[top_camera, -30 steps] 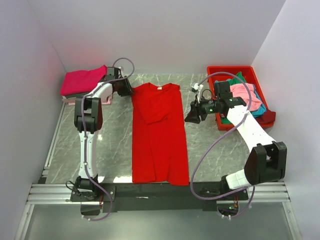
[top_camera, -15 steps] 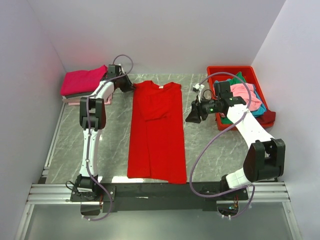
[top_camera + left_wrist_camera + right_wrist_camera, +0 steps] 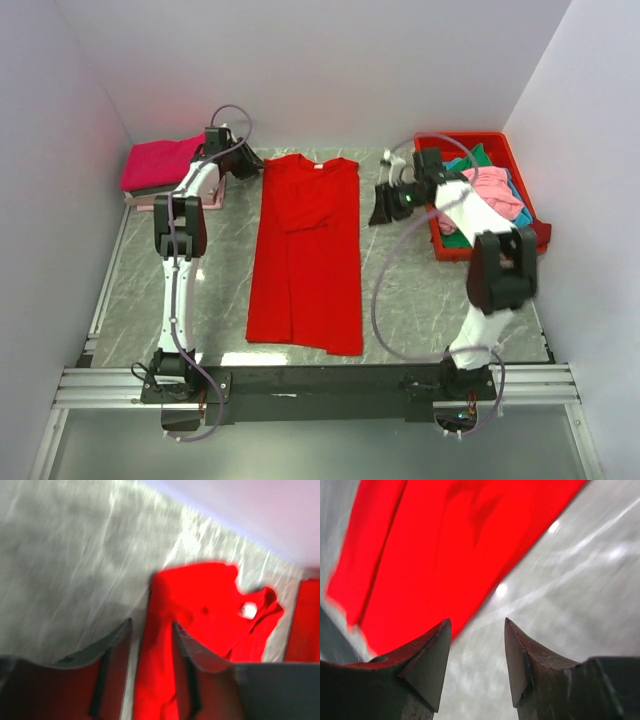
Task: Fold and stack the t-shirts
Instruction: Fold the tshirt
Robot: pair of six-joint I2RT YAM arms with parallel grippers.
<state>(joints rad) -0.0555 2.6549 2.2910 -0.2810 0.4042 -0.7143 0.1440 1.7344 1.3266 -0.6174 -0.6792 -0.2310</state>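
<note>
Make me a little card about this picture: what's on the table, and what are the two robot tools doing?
Being folded: red t-shirt, laid flat on the table, sleeves folded inward
Finished stack: magenta t-shirt on top, far left corner
Waiting: pink t-shirt and green t-shirt in the red bin
Left tool: open, over the red t-shirt's far edge
Right tool: open, empty, over bare table beside the red t-shirt
</note>
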